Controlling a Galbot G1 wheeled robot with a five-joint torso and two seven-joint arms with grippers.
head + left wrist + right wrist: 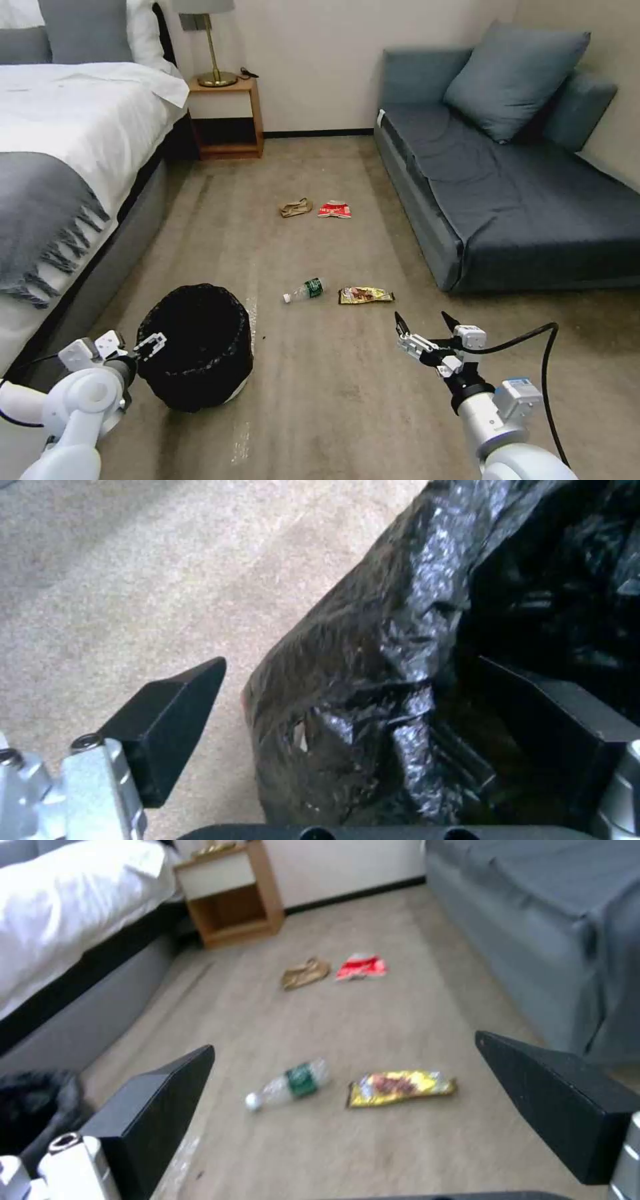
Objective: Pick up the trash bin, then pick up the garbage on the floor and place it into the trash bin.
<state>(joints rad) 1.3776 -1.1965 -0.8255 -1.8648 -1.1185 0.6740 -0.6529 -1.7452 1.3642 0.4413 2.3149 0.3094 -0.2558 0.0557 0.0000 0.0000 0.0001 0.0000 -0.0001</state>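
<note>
Straddling the bag-lined wall of the trash bin [195, 345] at about its nine o'clock edge, the left tool [137, 347] has its fingers spread apart, one outside over the floor [320, 400] and one inside the black liner; they are not pressed onto it. The bin stands on the floor beside the bed [60, 167], at roughly seven o'clock in the head view. The right tool [427, 322] hangs over the floor at about five o'clock, fingers wide apart and holding nothing. Just beyond it lie the snack wrapper [365, 295] and, at its nine o'clock, the bottle [305, 290]. Farther off, toward twelve o'clock, the paper wad [295, 208] and the red-white packet [335, 210] lie side by side between bed and sofa [520, 193].
</note>
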